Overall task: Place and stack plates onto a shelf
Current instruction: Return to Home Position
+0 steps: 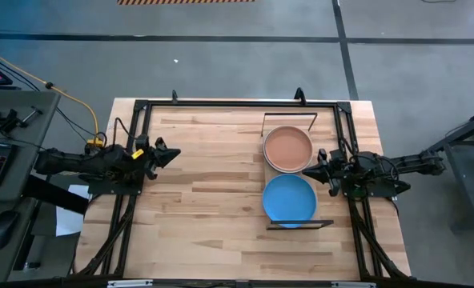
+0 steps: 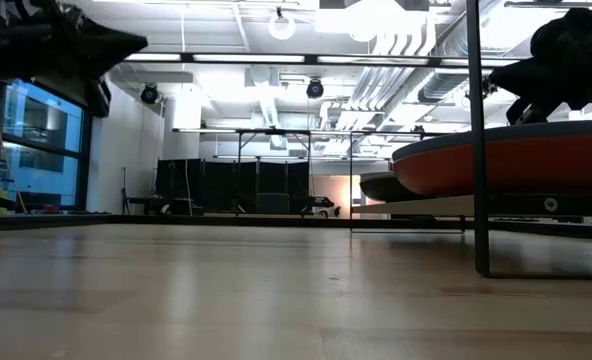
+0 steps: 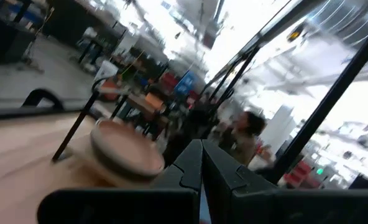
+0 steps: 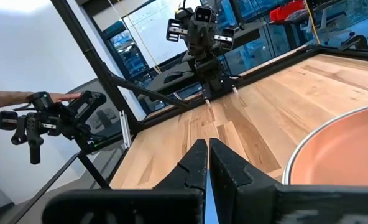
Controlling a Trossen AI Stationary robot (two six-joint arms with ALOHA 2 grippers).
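Note:
Two stacks of plates sit on the shelf at the table's right. The far stack shows a salmon pink plate on top, the near stack a bright blue plate. In the low view the near stack's coral red side shows on the shelf board. The other plates are hidden under these. My left gripper hovers shut at the table's left side, pointing right. My right gripper hovers shut just right of the stacks, between them, pointing left. The salmon plate also shows in the right wrist view and the left wrist view.
The shelf's black frame ends stand at its far end and near end. A black rig frame borders the table. A person's hand shows beyond the table's near side. Bare tabletop lies between the arms.

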